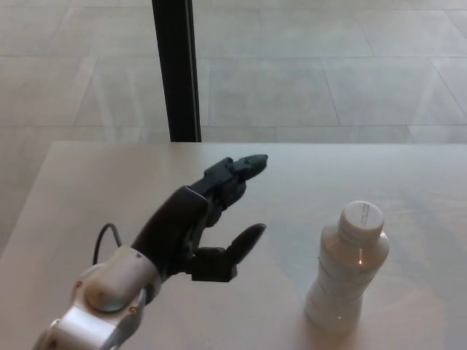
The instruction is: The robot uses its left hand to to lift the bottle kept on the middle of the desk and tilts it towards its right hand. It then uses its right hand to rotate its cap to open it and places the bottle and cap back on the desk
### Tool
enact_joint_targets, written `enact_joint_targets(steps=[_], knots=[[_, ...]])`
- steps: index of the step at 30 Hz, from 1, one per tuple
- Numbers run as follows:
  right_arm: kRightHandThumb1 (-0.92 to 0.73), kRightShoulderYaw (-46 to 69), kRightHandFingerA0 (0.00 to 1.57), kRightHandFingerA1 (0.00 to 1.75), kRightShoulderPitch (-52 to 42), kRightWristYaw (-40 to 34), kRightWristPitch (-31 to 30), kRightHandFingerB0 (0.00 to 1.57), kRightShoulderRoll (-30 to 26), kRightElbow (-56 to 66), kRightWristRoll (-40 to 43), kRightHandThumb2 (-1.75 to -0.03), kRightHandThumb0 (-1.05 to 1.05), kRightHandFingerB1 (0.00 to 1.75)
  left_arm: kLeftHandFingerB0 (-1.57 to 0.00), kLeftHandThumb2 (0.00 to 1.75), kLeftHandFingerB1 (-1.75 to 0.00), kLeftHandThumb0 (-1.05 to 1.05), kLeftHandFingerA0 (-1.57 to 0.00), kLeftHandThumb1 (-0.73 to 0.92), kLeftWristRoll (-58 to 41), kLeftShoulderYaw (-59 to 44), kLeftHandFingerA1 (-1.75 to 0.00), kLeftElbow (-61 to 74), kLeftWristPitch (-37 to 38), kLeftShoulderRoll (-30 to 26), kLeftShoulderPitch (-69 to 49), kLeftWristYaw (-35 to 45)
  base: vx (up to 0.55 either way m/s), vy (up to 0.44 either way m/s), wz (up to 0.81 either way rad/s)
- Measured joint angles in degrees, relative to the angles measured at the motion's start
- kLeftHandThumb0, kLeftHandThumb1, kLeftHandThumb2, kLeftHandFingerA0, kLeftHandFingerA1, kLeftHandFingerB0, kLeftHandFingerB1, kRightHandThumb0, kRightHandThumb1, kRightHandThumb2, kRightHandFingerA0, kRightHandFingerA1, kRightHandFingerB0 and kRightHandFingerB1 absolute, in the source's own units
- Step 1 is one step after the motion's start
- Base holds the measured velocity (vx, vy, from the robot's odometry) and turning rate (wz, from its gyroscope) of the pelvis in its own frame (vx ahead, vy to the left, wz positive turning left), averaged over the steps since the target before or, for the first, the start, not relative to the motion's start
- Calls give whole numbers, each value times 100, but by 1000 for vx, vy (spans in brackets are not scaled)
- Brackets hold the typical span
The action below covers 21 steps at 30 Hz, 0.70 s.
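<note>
While the bottle (345,273) stands upright on the desk (109,189) with its cap (361,220) on, the left hand (201,222) hangs beside it. Its fingers (237,175) are spread, holding nothing.

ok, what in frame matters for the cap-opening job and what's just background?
Job:
- bottle, upright on the desk
- cap, on the bottle
- left hand, open, short of the bottle

Background:
- black post
- tiled floor
</note>
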<state>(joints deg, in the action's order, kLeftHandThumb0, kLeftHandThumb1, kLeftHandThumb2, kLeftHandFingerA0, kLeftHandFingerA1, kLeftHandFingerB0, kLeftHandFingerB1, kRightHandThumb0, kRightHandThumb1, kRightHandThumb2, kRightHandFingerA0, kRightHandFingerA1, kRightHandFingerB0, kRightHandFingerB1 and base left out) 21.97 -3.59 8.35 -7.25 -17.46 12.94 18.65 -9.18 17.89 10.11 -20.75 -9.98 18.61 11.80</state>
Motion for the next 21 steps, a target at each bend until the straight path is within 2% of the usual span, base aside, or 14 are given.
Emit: enact_joint_targets(steps=[4, 7, 11, 12, 13, 14, 15, 19, 20, 21], knots=[[-62, 14, 26, 56, 3, -10, -74, 16, 79, 17, 18, -96, -73, 43, 0, 100, -13, -97, 0, 61, 192, 197, -23, -221, -272, 305, 223, -92, 0, 0, 0], [-62, 15, 27, 56, 3, -12, -108, 16, 144, 21, 24, -95, -72, 43, 0, 97, -22, -91, 0, 55, 293, 249, -32, -416, -423, 493, 372, -145, 0, 0, 0], [-61, 17, 29, 57, 2, -19, -137, 18, 198, 22, 30, -96, -73, 43, 0, 99, -17, -93, 0, 58, 490, 294, -29, -656, -586, 654, 464, -265, 0, 0, 0], [-77, 18, 35, 51, 2, -20, -139, 25, 206, 22, 29, -64, -72, 29, 0, 100, -14, -96, 0, 60, 539, 321, -26, -666, -632, 653, 464, -279, 0, 0, 0], [-77, 20, 36, 51, 2, -21, -143, 25, 212, 22, 30, -63, -72, 30, 0, 101, -8, -100, 0, 63, 589, 346, -23, -672, -677, 646, 464, -294, 0, 0, 0], [-61, 27, 33, 59, 2, -21, -146, 17, 215, 22, 32, -98, -73, 44, 0, 70, -10, -84, 0, 69, 641, 374, -9, -673, -731, 625, 463, -307, 0, 0, 0], [-77, 33, 39, 51, 2, -21, -147, 28, 215, 23, 33, -64, -74, 30, 0, 101, 0, -105, 0, 64, 669, 383, -17, -673, -763, 612, 457, -314, 0, 0, 0], [-77, 68, 37, 52, 0, -49, -174, 27, 216, 23, 29, -63, -73, 29, 0, 101, -2, -103, 0, 61, 815, 372, -20, -702, -847, 556, 230, -368, 0, 0, 0], [-60, 76, 33, 60, 0, -52, -185, 18, 215, 30, 29, -98, -73, 44, 0, 81, 0, -91, 0, 58, 839, 350, 0, -752, -850, 551, 151, -376, 0, 0, 0], [-76, 82, 39, 53, 0, -52, -190, 29, 215, 33, 29, -63, -71, 30, 0, 81, 0, -93, 0, 56, 853, 343, 0, -787, -852, 545, 110, -378, 0, 0, 0]])
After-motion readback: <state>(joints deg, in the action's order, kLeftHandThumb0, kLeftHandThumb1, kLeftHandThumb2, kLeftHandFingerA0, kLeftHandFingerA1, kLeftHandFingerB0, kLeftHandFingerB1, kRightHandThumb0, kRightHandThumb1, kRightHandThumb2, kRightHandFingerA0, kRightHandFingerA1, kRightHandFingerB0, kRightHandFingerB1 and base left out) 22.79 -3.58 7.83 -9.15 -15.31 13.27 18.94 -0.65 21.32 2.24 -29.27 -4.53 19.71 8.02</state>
